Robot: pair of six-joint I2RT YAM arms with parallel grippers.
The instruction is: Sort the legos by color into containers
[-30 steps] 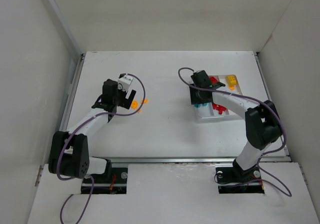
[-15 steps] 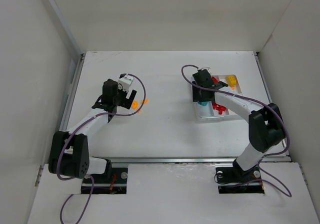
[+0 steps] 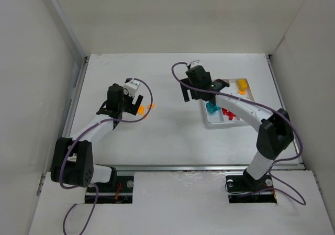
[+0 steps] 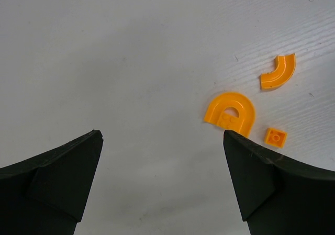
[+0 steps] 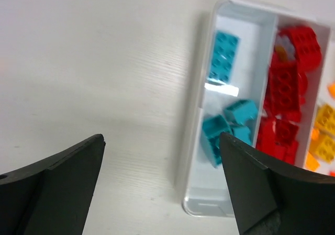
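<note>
- Top external view: the white worktop [image 3: 167, 135] carries two groups of legos. The sorted ones lie in the shallow white rectangular plastic tray [image 5: 209, 204] at the far right. Three loose ones lie at the left.
- Tray contents, by compartment:
  - Left: teal-blue bricks [image 5: 226, 54].
  - Middle: red bricks [image 5: 288, 83].
  - Right: yellow and orange bricks [image 5: 324, 121].
  - Teal-blue and red each have their own compartment, and yellow and orange share one, so the dividers keep the groups apart.
- Loose pieces: the orange arch-shaped plastic piece [image 4: 230, 112], the orange quarter-curve piece [image 4: 279, 71] and the small orange square plate [image 4: 275, 137] lie flat on the worktop. They are near one another but not touching.
- Left gripper [image 4: 162, 141]: released, jaws spread wide, nothing between them.
  - It hangs over bare worktop, with the arch-shaped piece just beside one fingertip.
  - The spread is probably preparation for a pick. The gripper would need to shift toward the orange pieces to centre one of them.
- Right gripper [image 5: 161, 141]: released and empty.
  - It sits over bare worktop just left of the tray, but it partly blocks the top view of the teal-blue compartment.
- Task status, as judged: the three orange pieces remain to be moved to the right compartment.
- Handling note: these pieces are thin and flat, so a grasp would probably need the fingertips low against the worktop.
</note>
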